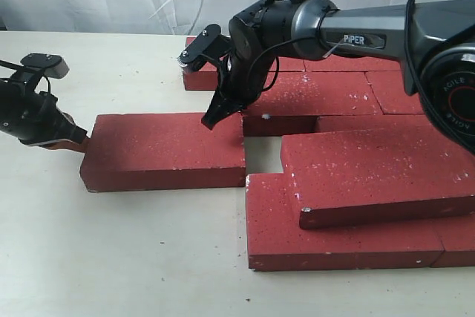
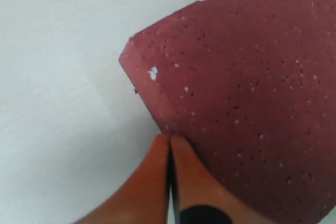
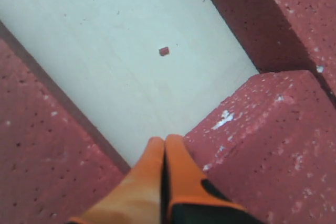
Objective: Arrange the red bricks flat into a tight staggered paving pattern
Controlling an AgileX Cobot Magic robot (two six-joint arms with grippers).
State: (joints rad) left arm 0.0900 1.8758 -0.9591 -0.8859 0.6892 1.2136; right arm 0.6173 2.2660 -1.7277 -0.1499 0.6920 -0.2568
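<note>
From outside, my left gripper (image 1: pixel 76 141) touches the left end of the loose brick (image 1: pixel 167 150). My right gripper (image 1: pixel 214 119) hangs by its far right corner, near the laid bricks (image 1: pixel 371 161). Left wrist: fingers (image 2: pixel 155 171) pressed together at that brick's corner. Right wrist: fingers (image 3: pixel 147 171) pressed together over a table (image 3: pixel 131 35) gap between bricks.

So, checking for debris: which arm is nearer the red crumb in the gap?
Right: its fingers beside the gap with the crumb; left fingers across the loose brick, at its far end.
</note>
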